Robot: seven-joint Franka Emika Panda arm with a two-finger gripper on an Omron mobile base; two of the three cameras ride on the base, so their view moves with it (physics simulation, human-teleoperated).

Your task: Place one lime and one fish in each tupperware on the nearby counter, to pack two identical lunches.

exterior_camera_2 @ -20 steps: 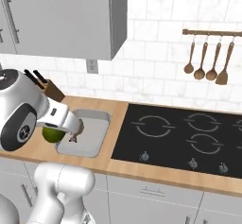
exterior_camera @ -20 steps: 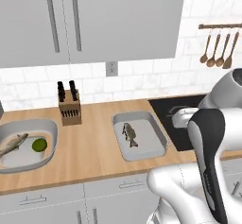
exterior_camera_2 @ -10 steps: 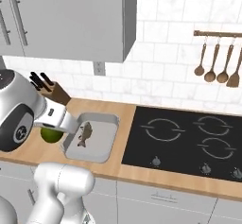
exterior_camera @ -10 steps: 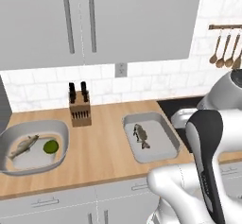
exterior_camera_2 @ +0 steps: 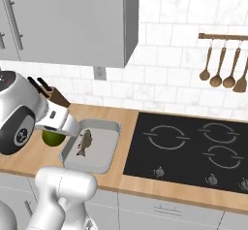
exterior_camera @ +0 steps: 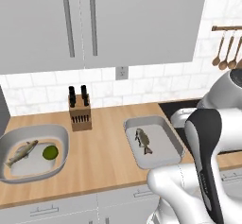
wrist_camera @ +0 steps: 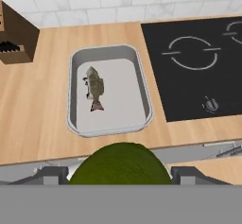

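Observation:
My gripper point(wrist_camera: 120, 172) is shut on a dark green lime point(wrist_camera: 121, 164), which bulges between the two fingertips point(wrist_camera: 49, 175) in the hand view. In the right base view the lime point(exterior_camera_2: 50, 139) hangs under the hand point(exterior_camera_2: 57, 129), just left of a grey tupperware point(exterior_camera_2: 104, 123). One fish point(wrist_camera: 95, 87) lies in that tupperware point(wrist_camera: 73, 62), ahead of the gripper on the wooden counter point(wrist_camera: 42, 105). Further left in the left base view, a second tupperware point(exterior_camera: 64, 138) holds a fish point(exterior_camera: 21, 153) and a lime point(exterior_camera: 50, 152).
A knife block point(exterior_camera: 79, 114) stands at the tile wall between the two tubs. The black cooktop point(exterior_camera_2: 193, 151) lies right of the nearer tub. Wooden spoons point(exterior_camera_2: 223, 64) hang on a wall rail, and grey cabinets point(exterior_camera: 94, 24) hang above.
The base has driven sideways, so the whole scene has shifted right in both base views. The lime stays in my gripper, and the fish lie unmoved in their tubs.

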